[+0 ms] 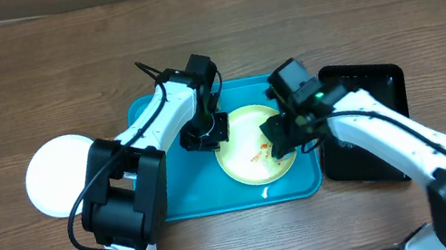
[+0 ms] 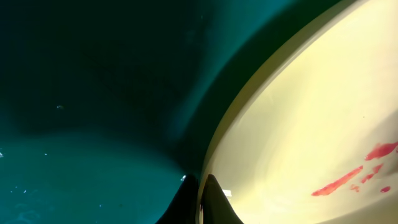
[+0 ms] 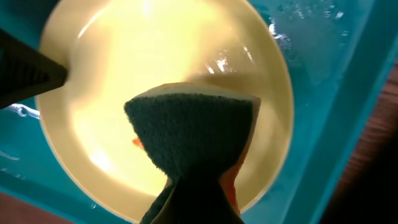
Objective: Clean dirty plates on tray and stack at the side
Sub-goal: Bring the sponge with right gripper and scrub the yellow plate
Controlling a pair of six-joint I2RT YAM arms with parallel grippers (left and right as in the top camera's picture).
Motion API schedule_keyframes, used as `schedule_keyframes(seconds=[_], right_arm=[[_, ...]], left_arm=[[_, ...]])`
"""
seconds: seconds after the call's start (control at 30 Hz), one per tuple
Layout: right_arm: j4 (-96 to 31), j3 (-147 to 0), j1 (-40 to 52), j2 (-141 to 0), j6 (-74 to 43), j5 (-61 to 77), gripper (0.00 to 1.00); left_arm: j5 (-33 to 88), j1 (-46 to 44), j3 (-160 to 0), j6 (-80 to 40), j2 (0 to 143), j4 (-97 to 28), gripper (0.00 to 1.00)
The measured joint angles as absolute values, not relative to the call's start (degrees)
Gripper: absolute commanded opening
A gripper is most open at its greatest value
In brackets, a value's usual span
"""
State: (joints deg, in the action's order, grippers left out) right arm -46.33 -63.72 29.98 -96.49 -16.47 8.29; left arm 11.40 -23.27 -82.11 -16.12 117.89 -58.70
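A pale yellow-green plate [image 1: 250,148] with reddish smears lies on the blue tray [image 1: 182,196]. My left gripper [image 1: 206,134] is shut on the plate's left rim; in the left wrist view its fingers [image 2: 200,199] pinch the rim of the plate [image 2: 323,124]. My right gripper [image 1: 285,137] is shut on a sponge [image 3: 193,134] with a dark scrub face and holds it over the plate [image 3: 124,74] near its right side. A white plate [image 1: 62,176] lies on the table left of the tray. A third plate is out of view.
A smaller black glossy tray [image 1: 370,131] stands right of the blue tray, partly under my right arm. The blue tray's floor [image 3: 323,56] shows water drops. Wooden table [image 1: 12,79] surrounds everything.
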Motion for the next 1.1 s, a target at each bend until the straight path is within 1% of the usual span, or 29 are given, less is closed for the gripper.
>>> schedule_keyframes(seconds=[0.27, 0.53, 0.87, 1.1], right_arm=[[-42.1, -63.7, 31.2, -104.5, -19.2, 6.1, 0.04], [-39.9, -63.7, 31.9, -105.0, -20.4, 7.6, 0.04], [-38.0, -63.7, 38.0, -105.2, -20.8, 7.6, 0.04], [-38.2, -63.7, 38.3, -105.4, -18.6, 11.9, 0.04]], left_arm=[[11.4, -23.3, -82.1, -16.1, 117.9, -58.6, 0.04], [10.7, -23.3, -82.1, -16.2, 117.9, -58.3, 0.04], [10.7, -23.3, -82.0, -16.1, 117.9, -57.7, 0.04], [10.8, -23.7, -82.0, -16.1, 117.9, -57.7, 0.04]])
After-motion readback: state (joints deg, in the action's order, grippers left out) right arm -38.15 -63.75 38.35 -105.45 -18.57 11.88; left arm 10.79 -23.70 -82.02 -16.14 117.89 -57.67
